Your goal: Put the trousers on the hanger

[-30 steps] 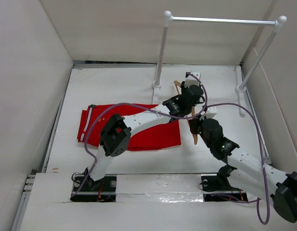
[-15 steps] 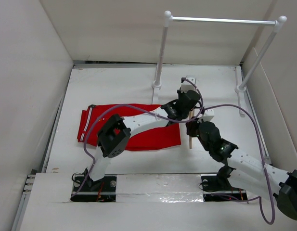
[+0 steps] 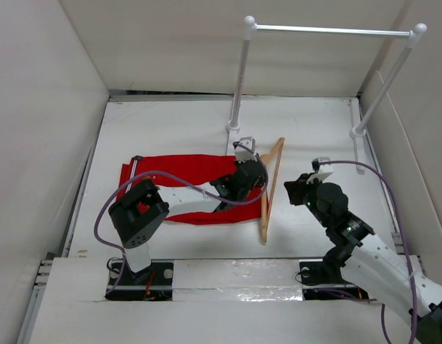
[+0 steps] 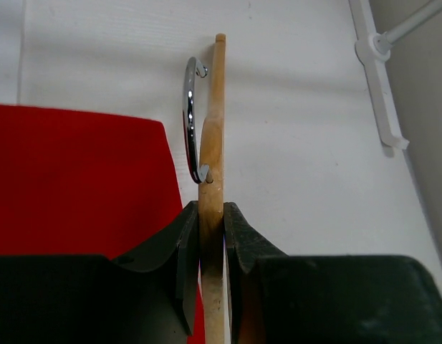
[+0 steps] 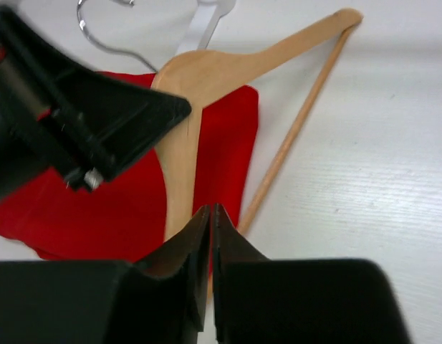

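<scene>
Both arms have shifted since a second ago. The left arm has drawn back toward the trousers [image 3: 185, 163] and brought the hanger [image 5: 206, 68] with it. The right arm has let go and moved only a little.

The left gripper [image 4: 211, 208] is pinching the hanger's wooden neck just below the metal hook [image 4: 190, 115], with wood filling the gap between its jaws. The hanger stands on edge, tilted, just beside the right end of the trousers, with its bar on the side away from the cloth.

The trousers lie flat and folded on the white table [image 3: 170, 129], their white-striped end [image 3: 133, 175] to the left. The right gripper [image 5: 210, 209] hovers near the hanger without touching it, its jaws pressed together on nothing.

The step in hand looks to be bringing hanger and cloth together. To do it well, the left grip should stay firm at the neck so the frame does not swing. The triangle's opening should face the near end of the trousers. The right gripper would need to spread and pinch that cloth edge close to the fold. The soft fabric will sag, so it needs lifting clear of the bar before being drawn over it.

A white rail [image 3: 328, 30] stands at the back. No brand, label or writing can be read anywhere.
</scene>
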You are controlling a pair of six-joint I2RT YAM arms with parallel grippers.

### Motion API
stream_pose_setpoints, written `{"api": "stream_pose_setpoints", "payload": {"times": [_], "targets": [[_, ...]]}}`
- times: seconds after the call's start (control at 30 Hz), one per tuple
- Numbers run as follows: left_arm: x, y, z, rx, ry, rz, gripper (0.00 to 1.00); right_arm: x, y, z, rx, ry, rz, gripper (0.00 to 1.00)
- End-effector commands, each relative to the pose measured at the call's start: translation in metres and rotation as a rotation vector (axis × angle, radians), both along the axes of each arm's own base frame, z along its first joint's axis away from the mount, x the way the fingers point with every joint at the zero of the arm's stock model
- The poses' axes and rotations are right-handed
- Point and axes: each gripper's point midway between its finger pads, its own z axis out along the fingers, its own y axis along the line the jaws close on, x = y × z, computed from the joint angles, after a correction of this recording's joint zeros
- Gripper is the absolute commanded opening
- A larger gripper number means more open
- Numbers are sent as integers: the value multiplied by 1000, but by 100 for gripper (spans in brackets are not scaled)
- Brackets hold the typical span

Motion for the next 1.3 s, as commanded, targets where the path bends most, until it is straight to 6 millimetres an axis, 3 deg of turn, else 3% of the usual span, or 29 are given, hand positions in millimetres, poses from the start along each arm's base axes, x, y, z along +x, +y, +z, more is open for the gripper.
{"api": "stream_pose_setpoints", "payload": {"times": [0.0,0.03,0.07,0.23,0.27,0.3,0.37,0.4,0.43,0.57,0.8,0.83,0.9,0.93,0.97,1.0,1.13,1.17,1.23,1.27], "targets": [[-12,-6,47,-273,-47,44,0,3,15,3,17,42,121,0],[-17,-5,43,-290,-39,49,0,0,25,-4,30,65,190,0],[-20,3,26,-302,-10,73,0,1,29,-11,34,81,218,0],[-23,19,5,-353,-13,144,0,19,48,-40,60,155,325,0],[-23,21,-1,-352,-13,151,0,26,52,-48,52,174,330,2],[-23,22,-3,-351,-14,154,0,31,50,-42,61,155,318,6],[-22,25,-7,-336,-17,165,0,42,50,-55,74,189,289,19],[-22,26,-13,-317,-13,171,0,48,55,-50,95,162,293,23],[-21,28,-14,-311,-14,178,0,52,56,-63,87,196,289,29],[-25,33,-30,-279,0,176,0,70,62,-78,95,219,265,46],[-24,37,-46,-245,5,145,0,76,65,-113,100,287,249,52],[-25,38,-47,-238,3,140,0,74,67,-116,105,295,264,51],[-23,40,-50,-227,1,139,0,73,70,-118,118,300,275,40],[-20,44,-51,-220,-1,147,0,71,71,-118,123,301,285,30],[-20,45,-51,-212,-4,144,0,68,72,-118,129,303,294,4],[-20,47,-49,-197,-16,143,0,70,68,-112,157,287,284,0],[-19,64,-44,-128,-65,163,0,64,43,-83,250,207,266,0],[-21,69,-46,-111,-67,169,0,66,31,-63,258,153,250,0],[-18,80,-37,-102,-88,190,0,57,19,-64,224,182,229,0],[-20,84,-38,-79,-95,183,0,54,17,-46,220,127,232,0]]}}
